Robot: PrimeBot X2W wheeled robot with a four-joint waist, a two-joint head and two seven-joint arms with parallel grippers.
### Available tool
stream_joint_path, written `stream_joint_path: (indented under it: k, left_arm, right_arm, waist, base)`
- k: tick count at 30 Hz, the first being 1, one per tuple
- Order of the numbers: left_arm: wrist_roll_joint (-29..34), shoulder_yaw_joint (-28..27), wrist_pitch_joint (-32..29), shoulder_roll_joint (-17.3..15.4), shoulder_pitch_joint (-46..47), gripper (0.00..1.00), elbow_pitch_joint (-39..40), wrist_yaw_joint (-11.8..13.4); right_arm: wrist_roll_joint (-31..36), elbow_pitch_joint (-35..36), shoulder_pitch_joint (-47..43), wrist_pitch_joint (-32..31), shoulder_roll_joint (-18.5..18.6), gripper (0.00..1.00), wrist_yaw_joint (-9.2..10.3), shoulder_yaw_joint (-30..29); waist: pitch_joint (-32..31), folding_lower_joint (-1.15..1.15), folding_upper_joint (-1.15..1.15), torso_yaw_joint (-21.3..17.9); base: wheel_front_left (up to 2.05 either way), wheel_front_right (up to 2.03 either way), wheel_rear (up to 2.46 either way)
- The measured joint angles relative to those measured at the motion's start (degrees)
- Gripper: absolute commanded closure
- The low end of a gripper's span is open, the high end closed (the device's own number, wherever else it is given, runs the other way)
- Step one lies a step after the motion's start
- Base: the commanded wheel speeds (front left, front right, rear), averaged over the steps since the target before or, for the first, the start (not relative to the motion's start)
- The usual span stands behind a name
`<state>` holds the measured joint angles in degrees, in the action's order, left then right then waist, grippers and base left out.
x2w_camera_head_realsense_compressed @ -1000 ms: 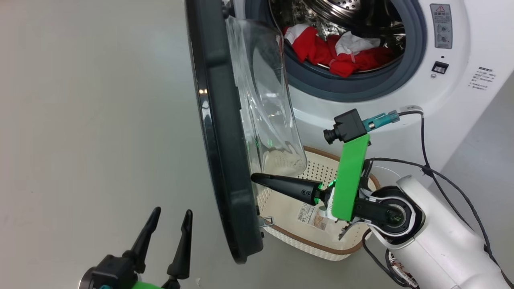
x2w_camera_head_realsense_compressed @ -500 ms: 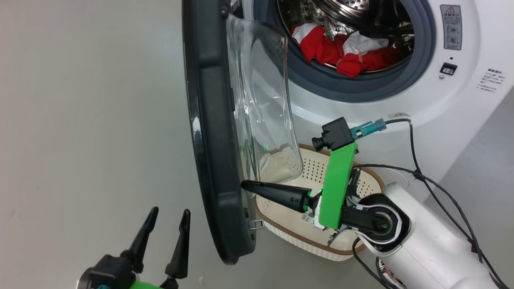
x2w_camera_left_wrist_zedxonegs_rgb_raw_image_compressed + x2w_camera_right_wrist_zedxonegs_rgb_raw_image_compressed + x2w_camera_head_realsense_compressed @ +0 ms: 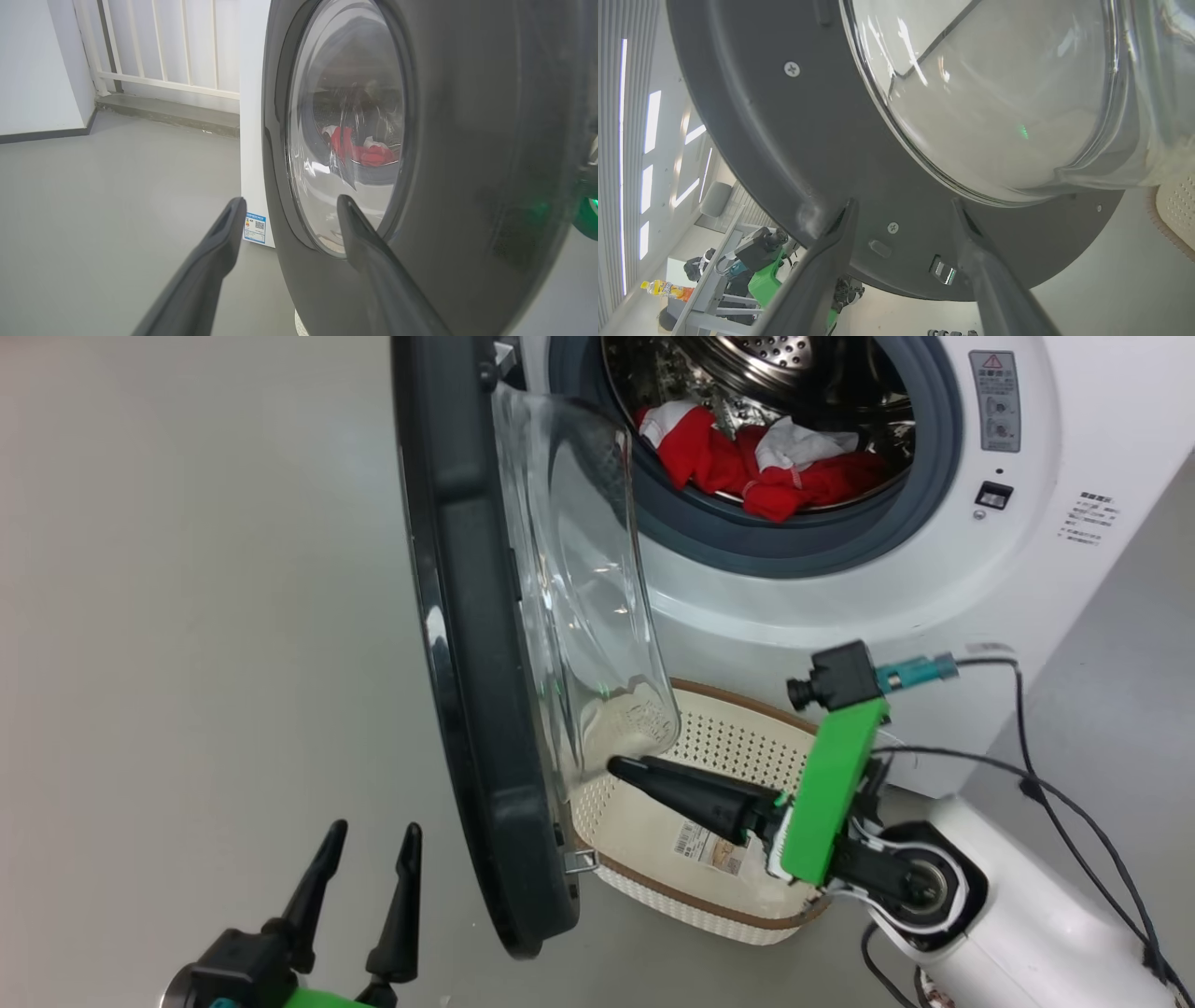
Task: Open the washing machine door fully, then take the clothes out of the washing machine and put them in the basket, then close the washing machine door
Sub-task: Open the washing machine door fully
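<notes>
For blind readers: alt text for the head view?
White front-loading washing machine, its black-rimmed round glass door swung open; red-and-white clothes lie in the steel drum, a cream perforated basket on the floor below.

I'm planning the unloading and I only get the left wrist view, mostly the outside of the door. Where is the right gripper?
Observer: The right gripper is behind the washing machine door, on its inner side, pointing at its lower rim.
Operator: Holding anything?
Observer: No; the right wrist view shows its jaws spread, with nothing between them.
Operator: And the basket?
Observer: The basket sits below the right gripper, empty but for a paper label.
</notes>
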<state>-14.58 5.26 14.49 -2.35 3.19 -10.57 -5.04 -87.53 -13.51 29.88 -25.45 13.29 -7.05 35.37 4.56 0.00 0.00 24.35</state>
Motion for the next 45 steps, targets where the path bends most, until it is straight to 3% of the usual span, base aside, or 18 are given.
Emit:
stream_joint_path:
  k: [18, 28, 37, 41, 45]
  left_arm:
    - [1.1, -3.1, 0.0, 0.0, -1.0, 0.00, -1.0, -0.5]
    - [1.5, -3.4, 0.0, 0.0, -2.4, 0.00, -1.3, -0.6]
    - [1.5, -3.6, 0.0, 0.0, -3.4, 0.00, -1.4, -0.6]
    - [1.5, -3.8, 0.0, 0.0, -3.4, 0.00, -1.4, -0.6]
    - [1.5, -4.0, 0.0, 0.0, -3.4, 0.00, -1.4, -0.6]
  right_arm:
    - [4.1, -3.1, -10.1, 14.1, 7.7, 0.00, -0.01, 3.3]
    - [10.5, -5.9, -12.4, 26.2, 11.6, 0.00, -0.01, 8.8]
    - [16.1, -10.0, -12.4, 38.3, 12.6, 0.00, -0.01, 12.0]
    - [19.5, -11.9, -12.4, 39.6, 12.0, 0.00, -0.01, 10.0]
    - [28.2, -11.8, -12.8, 39.7, 9.8, 0.00, -0.05, 1.1]
  waist:
    - [-1.8, 0.00, 0.00, -3.8]
    - [-3.1, 0.00, 0.00, -5.3]
    - [-3.6, 0.00, 0.00, -5.9]
    - [-3.6, 0.00, 0.00, -6.0]
    - [-3.3, 0.00, 0.00, -6.1]
  base:
    - [0.00, 0.00, 0.00]
    - [0.00, 0.00, 0.00]
    - [0.00, 0.00, 0.00]
    - [0.00, 0.00, 0.00]
    - [0.00, 0.00, 0.00]
